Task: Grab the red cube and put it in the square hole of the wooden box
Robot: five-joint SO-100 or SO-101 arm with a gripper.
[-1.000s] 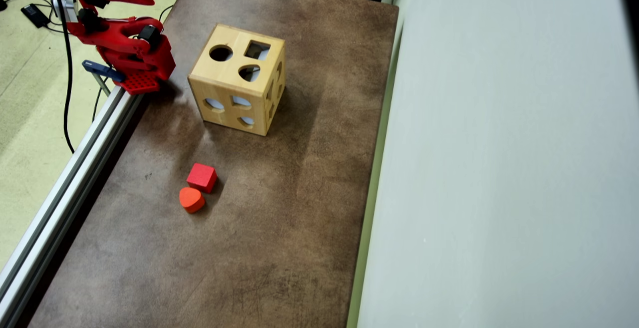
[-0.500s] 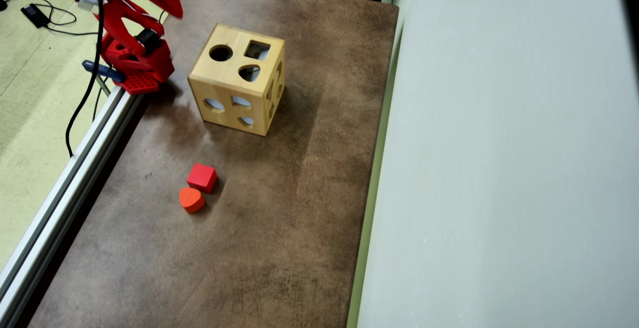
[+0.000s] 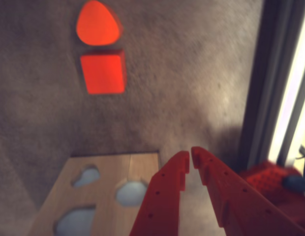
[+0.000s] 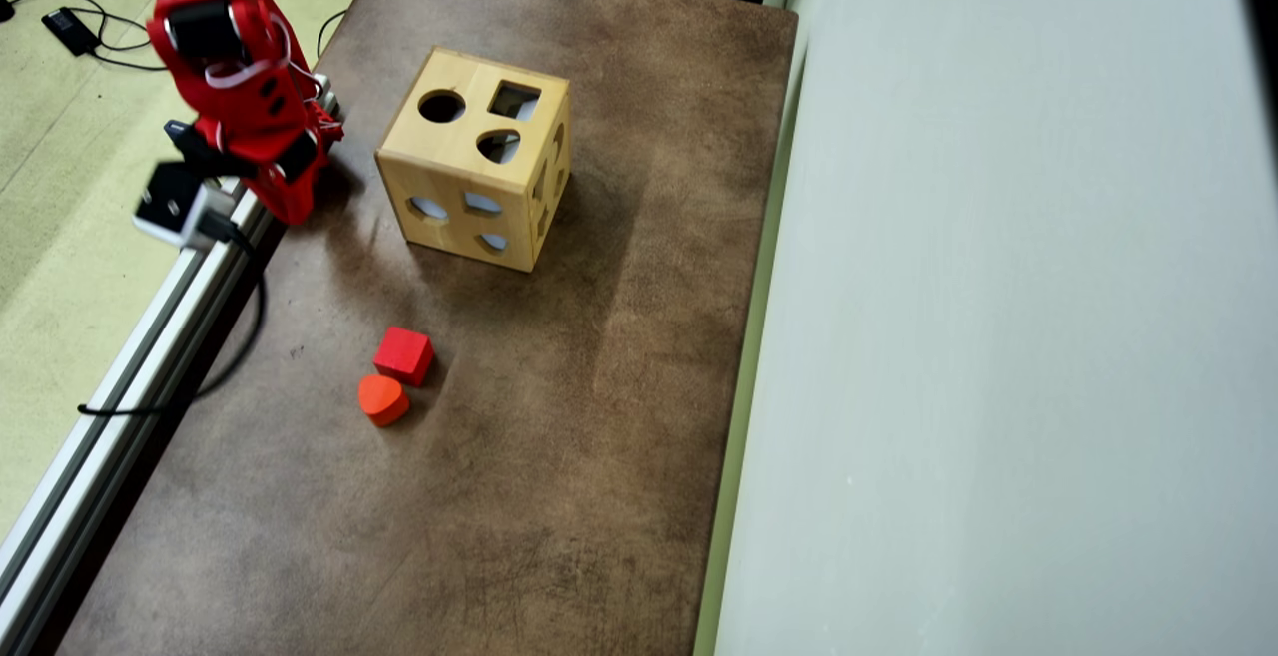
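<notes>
Red cube (image 4: 404,354) on the table (image 4: 559,456) touching a heart-shaped block (image 4: 383,399), well short of the wooden box (image 4: 469,162); gripper (image 3: 191,156) beside the box, empty, fingertips seemingly almost closed, not yet reaching.

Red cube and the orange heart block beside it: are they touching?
Cannot tell. In the overhead view the red cube and heart block meet corner to edge with no visible gap; the blurred wrist view hints at a thin dark strip between them.
</notes>
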